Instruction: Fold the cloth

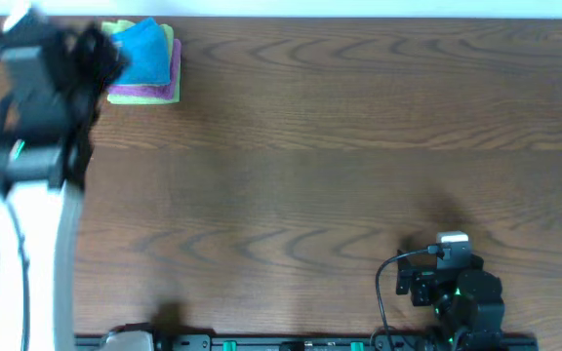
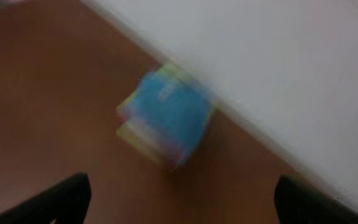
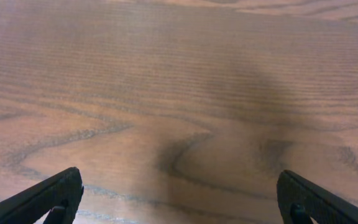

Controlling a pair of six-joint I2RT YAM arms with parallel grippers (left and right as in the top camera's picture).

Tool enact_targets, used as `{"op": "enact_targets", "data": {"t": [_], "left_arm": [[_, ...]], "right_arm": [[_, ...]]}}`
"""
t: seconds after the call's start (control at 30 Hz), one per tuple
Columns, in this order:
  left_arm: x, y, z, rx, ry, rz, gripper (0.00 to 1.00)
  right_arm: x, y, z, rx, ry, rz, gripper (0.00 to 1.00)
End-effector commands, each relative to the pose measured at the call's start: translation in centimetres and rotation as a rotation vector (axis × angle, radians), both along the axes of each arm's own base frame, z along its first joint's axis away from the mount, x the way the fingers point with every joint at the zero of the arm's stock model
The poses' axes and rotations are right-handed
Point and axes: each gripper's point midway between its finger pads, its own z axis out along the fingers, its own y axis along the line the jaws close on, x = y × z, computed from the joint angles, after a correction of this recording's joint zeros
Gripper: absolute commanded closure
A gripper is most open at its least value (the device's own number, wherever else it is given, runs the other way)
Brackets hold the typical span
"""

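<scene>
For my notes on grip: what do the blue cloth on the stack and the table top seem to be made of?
The blue cloth looks like soft matte fabric, perhaps microfibre: rounded edges, no shine, though the views are blurred. The table looks like brown wood or wood-pattern laminate, smooth finish: grain lines show clearly; which one cannot be told.

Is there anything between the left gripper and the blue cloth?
Nothing visible does. In the blurred left wrist view, only bare table lies between the open left gripper and the cloth. The cloth lies uncovered on top of the green cloth and the purple cloth.
</scene>
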Motion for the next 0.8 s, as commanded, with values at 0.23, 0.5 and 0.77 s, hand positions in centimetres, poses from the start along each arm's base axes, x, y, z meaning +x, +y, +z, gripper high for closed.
{"op": "enact_targets", "data": {"t": [0.23, 0.5, 0.77], "left_arm": [[-19.2, 2.9, -4.7, 0.365, 0.256, 0.020, 0.05], [-18.1, -1.1, -14.6, 0.235, 0.050, -0.156, 0.02], [-18.9, -2.3, -27.1, 0.164, 0.217, -0.226, 0.05]], "right_arm": [[-0.1, -0.3, -0.3, 0.009, 0.009, -0.023, 0.01], [-0.1, -0.3, -0.3, 0.009, 0.009, -0.023, 0.01], [-0.1, -0.3, -0.3, 0.009, 0.008, -0.023, 0.01]]}}
